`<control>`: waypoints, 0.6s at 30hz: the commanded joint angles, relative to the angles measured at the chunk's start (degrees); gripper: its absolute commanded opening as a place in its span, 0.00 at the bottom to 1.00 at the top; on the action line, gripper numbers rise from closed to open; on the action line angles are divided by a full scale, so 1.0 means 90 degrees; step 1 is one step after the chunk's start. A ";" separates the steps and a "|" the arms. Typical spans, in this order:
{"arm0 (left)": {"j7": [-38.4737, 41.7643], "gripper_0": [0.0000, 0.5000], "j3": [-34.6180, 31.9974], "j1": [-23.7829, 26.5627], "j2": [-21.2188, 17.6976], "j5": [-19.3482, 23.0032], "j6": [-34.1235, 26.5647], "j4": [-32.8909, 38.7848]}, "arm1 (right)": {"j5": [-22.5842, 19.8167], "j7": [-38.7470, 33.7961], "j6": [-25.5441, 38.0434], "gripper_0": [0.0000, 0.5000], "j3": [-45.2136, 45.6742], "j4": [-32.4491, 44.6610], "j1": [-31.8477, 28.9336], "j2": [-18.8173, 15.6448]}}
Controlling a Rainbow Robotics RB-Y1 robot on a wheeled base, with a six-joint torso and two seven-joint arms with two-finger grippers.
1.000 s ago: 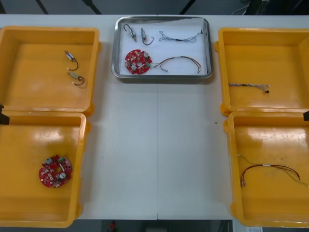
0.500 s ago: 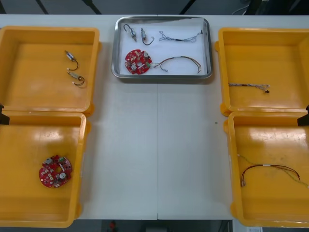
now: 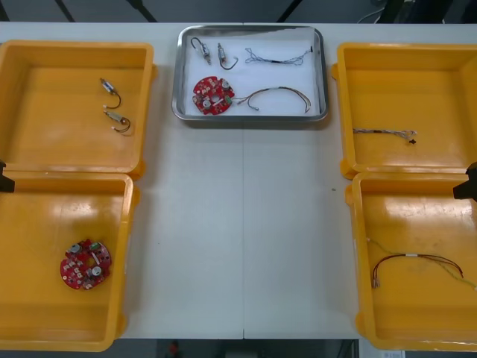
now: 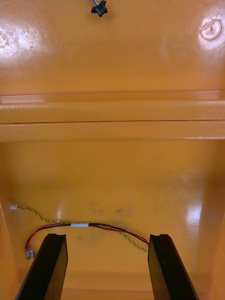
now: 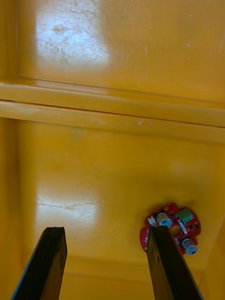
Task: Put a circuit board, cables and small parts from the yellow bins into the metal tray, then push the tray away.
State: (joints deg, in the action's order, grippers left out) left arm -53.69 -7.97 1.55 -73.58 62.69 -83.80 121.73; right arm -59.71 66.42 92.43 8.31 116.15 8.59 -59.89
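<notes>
The metal tray [image 3: 323,74] stands at the table's far middle, holding a red circuit board [image 3: 212,95], two small metal parts [image 3: 200,48], a twisted blue and white cable [image 3: 277,57] and a red and yellow cable [image 3: 279,95]. My right gripper [image 4: 107,267] is open above the near right yellow bin [image 3: 358,253], over a red and yellow cable [image 4: 84,226]; it juts in at the table's right edge [image 3: 466,183]. My left gripper [image 5: 105,265] is open over the near left bin [image 3: 127,253], one finger beside a second circuit board [image 5: 171,227].
The far left bin [image 3: 145,104] holds two small metal parts [image 3: 110,88]. The far right bin [image 3: 343,104] holds a twisted cable [image 3: 384,133], whose black plug [image 4: 99,8] shows beyond the bin walls. Bare table runs between the bins.
My right gripper has crept a little farther in from the table's right edge. Nothing else has moved.
</notes>
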 commanded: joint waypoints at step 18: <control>-0.0557 1.00 0.0036 -0.0094 -0.0154 -0.0061 0.0054 0.0107 | 0.0023 0.0296 -0.0016 1.00 -0.0035 0.0034 -0.0036 0.0063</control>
State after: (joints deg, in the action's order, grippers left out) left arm -54.82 -7.97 1.55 -73.58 62.69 -83.80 121.73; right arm -59.71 66.42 92.43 8.29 116.15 8.59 -59.89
